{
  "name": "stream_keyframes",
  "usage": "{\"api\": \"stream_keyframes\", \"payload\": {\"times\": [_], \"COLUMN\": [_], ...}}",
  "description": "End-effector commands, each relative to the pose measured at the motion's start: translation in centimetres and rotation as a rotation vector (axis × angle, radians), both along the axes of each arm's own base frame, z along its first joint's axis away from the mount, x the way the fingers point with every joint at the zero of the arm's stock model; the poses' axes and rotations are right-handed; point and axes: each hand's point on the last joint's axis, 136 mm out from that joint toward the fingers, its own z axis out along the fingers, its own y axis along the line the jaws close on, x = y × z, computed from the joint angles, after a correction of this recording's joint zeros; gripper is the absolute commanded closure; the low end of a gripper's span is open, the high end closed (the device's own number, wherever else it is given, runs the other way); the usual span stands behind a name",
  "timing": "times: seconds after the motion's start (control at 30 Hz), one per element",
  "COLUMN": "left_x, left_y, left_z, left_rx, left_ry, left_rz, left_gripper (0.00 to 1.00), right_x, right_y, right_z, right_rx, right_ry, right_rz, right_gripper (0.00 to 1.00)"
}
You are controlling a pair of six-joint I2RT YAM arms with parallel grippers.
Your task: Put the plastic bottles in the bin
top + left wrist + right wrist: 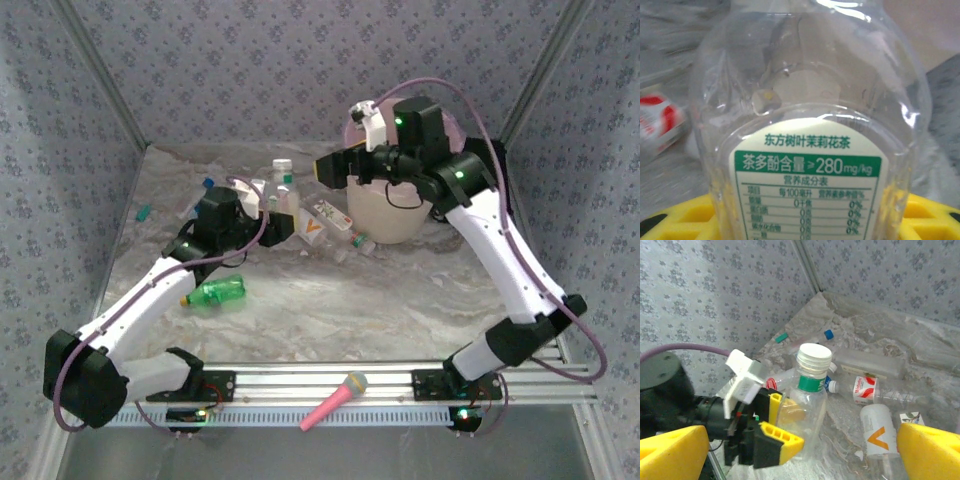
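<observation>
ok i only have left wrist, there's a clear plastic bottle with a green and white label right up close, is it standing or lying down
observer: Standing. The clear plastic bottle is upright, with a white screw cap on top.
operator: where's the bin from there
observer: The tall round cream-white bin with the pink liner stands to the bottle's right, with a few small plastic bottles lying in between.
operator: and the right arm
observer: The right gripper hangs open and empty just left of the bin.
</observation>
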Motion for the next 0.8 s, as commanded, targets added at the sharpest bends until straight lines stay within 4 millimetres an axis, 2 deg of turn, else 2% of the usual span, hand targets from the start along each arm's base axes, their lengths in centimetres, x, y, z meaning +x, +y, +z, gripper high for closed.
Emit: {"api": "stream_keyframes", "payload": {"times": [0.0,0.13,0.2,0.3,0.4,0.5,0.6,0.77], "left_x": [-1.5,-2.3,-3.1,-4.0,-4.5,-4.4,-4.1,-3.5], "left_y": [-2.6,-3.8,-4.4,-5.2,-5.9,-6.1,-5.9,-5.9], "left_z": [5.1,6.3,6.8,7.4,7.4,7.3,7.2,7.0], "left_rx": [-0.212,-0.293,-0.322,-0.321,-0.308,-0.297,-0.285,-0.284], "left_ry": [-0.085,-0.063,-0.065,-0.091,-0.096,-0.088,-0.09,-0.08], "left_rz": [-0.137,-0.209,-0.239,-0.272,-0.3,-0.302,-0.279,-0.248], "left_gripper": [0.82,0.82,0.82,0.82,0.83,0.83,0.82,0.84], "right_x": [0.3,0.1,0.5,1.3,1.7,2.0,1.9,1.9], "right_y": [2.0,4.3,4.7,5.3,6.0,6.4,6.4,6.2], "right_z": [1.2,0.2,-0.5,-1.6,-1.9,-2.1,-2.5,-3.1], "right_rx": [0.053,0.084,0.077,0.071,0.08,0.082,0.077,0.066], "right_ry": [-0.003,0.057,0.075,0.106,0.125,0.136,0.142,0.146], "right_rz": [0.045,0.134,0.135,0.133,0.153,0.16,0.152,0.142], "right_gripper": [0.04,0.1,0.15,0.17,0.23,0.28,0.39,0.44]}}
